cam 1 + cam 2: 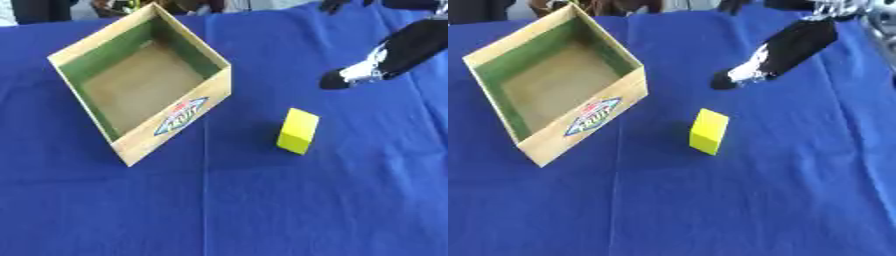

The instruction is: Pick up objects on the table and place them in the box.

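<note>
A yellow block [297, 131] stands on the blue tablecloth [262, 210], right of centre. An open wooden box [175, 125] with green inner walls and a fruit label on its front sits at the upper left, with nothing showing inside. My right hand [754, 70], black with silver parts, reaches in from the upper right. It hovers above and to the right of the block, apart from it, and is blurred. My left hand is in no view.
The blue cloth covers the whole table, with a few creases near the right side. Dark shapes of people show along the far edge. A strip of cloth separates the box from the block.
</note>
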`<state>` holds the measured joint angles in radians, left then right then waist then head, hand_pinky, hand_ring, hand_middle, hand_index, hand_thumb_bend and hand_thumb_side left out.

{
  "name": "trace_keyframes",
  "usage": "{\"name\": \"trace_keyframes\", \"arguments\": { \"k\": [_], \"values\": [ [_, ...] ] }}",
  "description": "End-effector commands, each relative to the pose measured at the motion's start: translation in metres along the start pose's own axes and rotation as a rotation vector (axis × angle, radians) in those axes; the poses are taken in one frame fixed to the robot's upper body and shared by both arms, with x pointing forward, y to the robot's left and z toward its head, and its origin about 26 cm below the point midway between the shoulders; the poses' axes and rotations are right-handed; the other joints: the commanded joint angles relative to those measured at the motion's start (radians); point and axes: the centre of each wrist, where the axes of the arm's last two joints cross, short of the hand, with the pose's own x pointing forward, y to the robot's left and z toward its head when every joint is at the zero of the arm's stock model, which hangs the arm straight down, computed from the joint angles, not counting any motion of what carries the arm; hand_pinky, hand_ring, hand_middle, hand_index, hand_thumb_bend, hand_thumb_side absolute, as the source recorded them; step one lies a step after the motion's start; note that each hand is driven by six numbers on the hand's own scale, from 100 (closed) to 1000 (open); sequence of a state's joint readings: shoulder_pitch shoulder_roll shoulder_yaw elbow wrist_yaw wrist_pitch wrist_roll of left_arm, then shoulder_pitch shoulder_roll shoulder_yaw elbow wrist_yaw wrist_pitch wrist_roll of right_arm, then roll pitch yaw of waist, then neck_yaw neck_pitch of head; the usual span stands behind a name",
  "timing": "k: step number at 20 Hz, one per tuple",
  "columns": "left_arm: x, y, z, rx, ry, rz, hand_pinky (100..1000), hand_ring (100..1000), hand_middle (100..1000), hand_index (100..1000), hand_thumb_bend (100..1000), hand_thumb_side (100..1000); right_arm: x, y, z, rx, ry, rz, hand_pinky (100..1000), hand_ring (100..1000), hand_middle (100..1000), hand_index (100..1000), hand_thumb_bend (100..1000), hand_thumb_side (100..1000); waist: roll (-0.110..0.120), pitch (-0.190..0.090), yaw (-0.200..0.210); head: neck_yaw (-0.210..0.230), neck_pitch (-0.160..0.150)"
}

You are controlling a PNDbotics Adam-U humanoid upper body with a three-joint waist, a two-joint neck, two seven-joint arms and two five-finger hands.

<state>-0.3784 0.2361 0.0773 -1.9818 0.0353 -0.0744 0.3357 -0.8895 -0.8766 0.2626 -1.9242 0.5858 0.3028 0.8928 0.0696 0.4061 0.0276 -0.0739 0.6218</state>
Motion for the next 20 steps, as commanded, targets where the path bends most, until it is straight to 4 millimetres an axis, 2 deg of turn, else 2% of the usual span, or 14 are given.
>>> {"name": "trace_keyframes", "arguments": {
  "k": [1, 8, 13, 16, 17, 18, 20],
  "values": [
    [0.007, 0.001, -0.004, -0.007, -0.029, -0.002, 722, 731, 726, 888, 100, 971, 0.007, -0.005, 0.011, -0.002, 0.024, 0.009, 841, 915, 807, 914, 672, 669, -0.004, -0.02, 0.001, 0.0, -0.001],
    [0.006, 0.0, -0.003, -0.004, -0.026, 0.003, 721, 731, 725, 888, 100, 967, 0.015, 0.011, 0.004, 0.023, 0.041, -0.003, 831, 908, 787, 903, 705, 701, -0.006, -0.022, -0.007, 0.001, 0.003],
    [0.006, 0.0, -0.003, 0.004, -0.024, 0.003, 717, 728, 723, 887, 100, 958, 0.018, 0.028, -0.004, 0.022, 0.058, -0.03, 824, 908, 778, 896, 777, 763, -0.009, -0.023, -0.014, 0.013, 0.001],
    [0.006, 0.0, -0.003, 0.006, -0.024, 0.003, 716, 728, 722, 886, 100, 952, 0.021, 0.034, -0.007, 0.013, 0.059, -0.046, 820, 905, 774, 891, 777, 767, -0.01, -0.022, -0.017, 0.017, 0.001],
    [0.006, 0.0, -0.003, 0.007, -0.023, 0.003, 716, 727, 722, 886, 100, 947, 0.022, 0.035, -0.007, 0.013, 0.058, -0.047, 819, 904, 772, 889, 836, 746, -0.011, -0.022, -0.018, 0.018, 0.0],
    [0.006, 0.0, -0.003, 0.007, -0.023, 0.003, 716, 727, 722, 886, 100, 951, 0.023, 0.037, -0.008, 0.014, 0.056, -0.045, 819, 904, 772, 889, 771, 766, -0.011, -0.022, -0.018, 0.017, 0.001],
    [0.006, 0.0, -0.003, 0.008, -0.023, 0.005, 716, 727, 722, 885, 100, 951, 0.025, 0.04, -0.01, 0.02, 0.05, -0.045, 816, 902, 765, 886, 761, 763, -0.012, -0.021, -0.019, 0.016, 0.0]
  ]
}}
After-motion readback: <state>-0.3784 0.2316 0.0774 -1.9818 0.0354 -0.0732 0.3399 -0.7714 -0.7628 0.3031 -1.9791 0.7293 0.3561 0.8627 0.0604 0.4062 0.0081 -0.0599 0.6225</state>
